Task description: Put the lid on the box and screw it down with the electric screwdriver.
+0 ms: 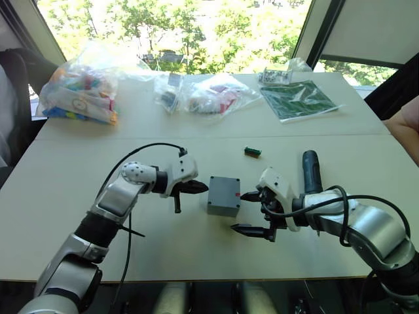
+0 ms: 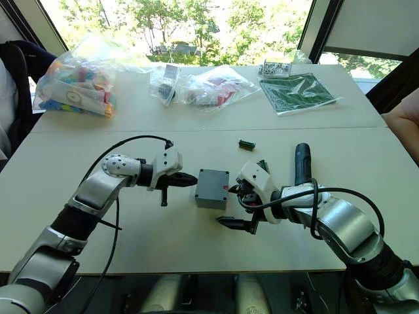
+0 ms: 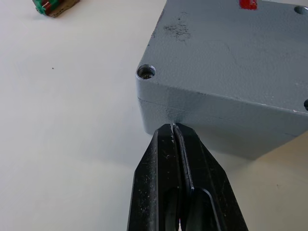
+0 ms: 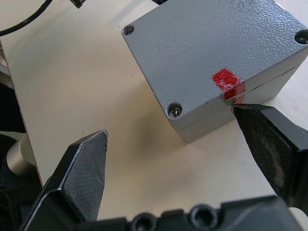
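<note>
Lid (image 4: 207, 43) already seated on the box (image 1: 223, 195), seam visible all round the side, red mark (image 4: 226, 82) running across lid and box wall at one edge. Grey, pebbled plastic, corner holes sunk into the top; one (image 4: 175, 110) shows a screw head, the one seen from the left wrist (image 3: 146, 72) too dark to call. Sits on the table (image 1: 196, 255) squarely between the two grippers. Left gripper (image 1: 200, 187) pressed shut, tips touching the box's side wall just at the seam, bracing by the look of it. Right gripper (image 1: 252, 212) spread wide and empty, one finger (image 4: 269, 144) right at the red-marked edge, the other well clear. Screwdriver (image 1: 310, 171) lying on the table just beyond the right wrist, untouched. Looks like lid placement done, screwing stage ahead: needs the right gripper off the box, over to the screwdriver, closed around its barrel, then bit lined up with a corner hole.
</note>
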You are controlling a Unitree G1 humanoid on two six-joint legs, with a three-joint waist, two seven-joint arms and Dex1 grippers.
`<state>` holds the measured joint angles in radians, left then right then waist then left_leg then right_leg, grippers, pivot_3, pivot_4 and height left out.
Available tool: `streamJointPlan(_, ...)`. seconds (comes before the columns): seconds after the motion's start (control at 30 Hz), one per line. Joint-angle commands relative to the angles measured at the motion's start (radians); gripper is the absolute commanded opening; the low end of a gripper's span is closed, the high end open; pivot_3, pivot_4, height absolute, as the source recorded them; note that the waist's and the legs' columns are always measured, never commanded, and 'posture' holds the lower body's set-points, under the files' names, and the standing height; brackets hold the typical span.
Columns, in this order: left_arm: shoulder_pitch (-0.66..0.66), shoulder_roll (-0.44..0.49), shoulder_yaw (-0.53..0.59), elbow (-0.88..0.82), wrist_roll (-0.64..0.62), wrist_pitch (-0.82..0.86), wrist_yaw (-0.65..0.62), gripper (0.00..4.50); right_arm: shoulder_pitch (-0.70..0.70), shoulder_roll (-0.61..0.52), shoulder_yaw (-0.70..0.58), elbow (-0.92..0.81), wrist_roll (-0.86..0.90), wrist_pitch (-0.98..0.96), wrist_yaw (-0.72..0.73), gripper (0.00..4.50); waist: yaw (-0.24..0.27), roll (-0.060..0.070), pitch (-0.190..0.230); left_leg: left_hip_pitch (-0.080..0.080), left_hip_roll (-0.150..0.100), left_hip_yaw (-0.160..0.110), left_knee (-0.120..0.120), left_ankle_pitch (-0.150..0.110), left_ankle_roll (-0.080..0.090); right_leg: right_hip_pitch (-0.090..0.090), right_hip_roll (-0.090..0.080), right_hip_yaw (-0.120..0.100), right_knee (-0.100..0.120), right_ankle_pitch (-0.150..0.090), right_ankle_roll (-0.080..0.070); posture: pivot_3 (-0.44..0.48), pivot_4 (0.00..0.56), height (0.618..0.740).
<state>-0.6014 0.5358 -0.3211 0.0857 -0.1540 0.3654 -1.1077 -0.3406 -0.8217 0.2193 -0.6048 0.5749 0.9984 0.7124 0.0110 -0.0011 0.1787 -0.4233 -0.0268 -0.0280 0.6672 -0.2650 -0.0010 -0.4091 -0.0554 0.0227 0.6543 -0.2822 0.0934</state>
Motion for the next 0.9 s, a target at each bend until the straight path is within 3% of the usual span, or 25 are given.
streamJointPlan(0.03,-0.02,0.004,0.026,-0.034,-0.016,0.011,-0.01,0.0,-0.016,-0.009,-0.067,-0.031,0.024,-0.008,0.018,4.47,0.0,0.0,0.0,0.0,0.0,0.0,0.0,0.0,0.0,0.0,0.0,0.0,0.0,0.0,0.0,0.0,0.15,0.74)
streamJointPlan(0.13,-0.008,0.035,0.033,-0.065,-0.029,0.034,-0.037,0.0,-0.06,-0.028,-0.152,0.016,0.061,-0.004,0.05,4.47,-0.001,0.0,0.0,0.0,0.0,0.0,0.0,0.0,0.0,0.0,0.0,0.0,0.0,0.0,0.0,0.0,0.15,0.74)
streamJointPlan(0.23,-0.004,0.086,0.06,-0.102,-0.056,0.074,-0.066,0.0,-0.181,-0.009,-0.28,0.18,0.113,-0.014,0.069,4.47,-0.005,0.0,0.0,0.001,0.0,0.001,0.0,0.0,0.0,0.0,0.0,0.0,0.0,0.0,0.0,0.0,0.15,0.74)
streamJointPlan(0.3,-0.007,0.104,0.076,-0.112,-0.072,0.095,-0.07,0.0,-0.237,0.007,-0.3,0.266,0.106,-0.034,0.07,4.47,-0.006,0.0,0.0,0.001,0.0,0.001,0.0,0.0,0.0,0.0,0.0,0.0,0.001,0.0,0.0,0.0,0.15,0.74)
streamJointPlan(0.37,-0.019,0.101,0.106,-0.11,-0.094,0.125,-0.05,0.0,-0.278,0.036,-0.281,0.361,0.055,-0.097,0.066,4.47,-0.005,0.0,0.0,0.002,0.0,0.0,-0.001,0.0,0.0,0.0,0.001,0.0,0.001,0.0,0.0,0.0,0.15,0.74)
streamJointPlan(0.47,-0.044,0.072,0.166,-0.109,-0.142,0.193,-0.004,0.0,-0.361,0.151,-0.185,0.653,-0.133,-0.324,0.005,4.47,-0.008,0.0,0.0,0.002,0.001,0.001,-0.001,0.0,0.0,0.0,0.001,0.0,0.001,0.0,0.0,0.0,0.15,0.74)
streamJointPlan(0.63,-0.019,0.077,0.171,-0.164,-0.152,0.225,0.018,0.0,-0.467,0.279,-0.122,0.986,-0.284,-0.563,0.0,4.47,-0.012,0.0,0.0,0.001,-0.001,0.003,0.0,0.0,0.0,-0.001,0.001,0.001,0.003,0.0,0.0,0.0,0.15,0.74)
streamJointPlan(0.83,0.027,0.086,0.184,-0.225,-0.171,0.263,0.048,0.0,-0.544,0.357,-0.099,1.235,-0.388,-0.725,0.014,4.47,-0.026,0.0,0.0,-0.001,-0.001,0.003,0.0,0.002,-0.003,-0.004,0.002,0.002,0.007,0.0,0.0,0.0,0.15,0.74)
streamJointPlan(0.9,0.035,0.088,0.184,-0.232,-0.175,0.266,0.055,0.0,-0.561,0.369,-0.102,1.286,-0.41,-0.751,0.021,4.13,-0.026,0.0,0.0,-0.001,-0.001,0.003,0.0,0.002,-0.003,-0.005,0.002,0.002,0.007,0.0,0.0,0.0,0.15,0.74)
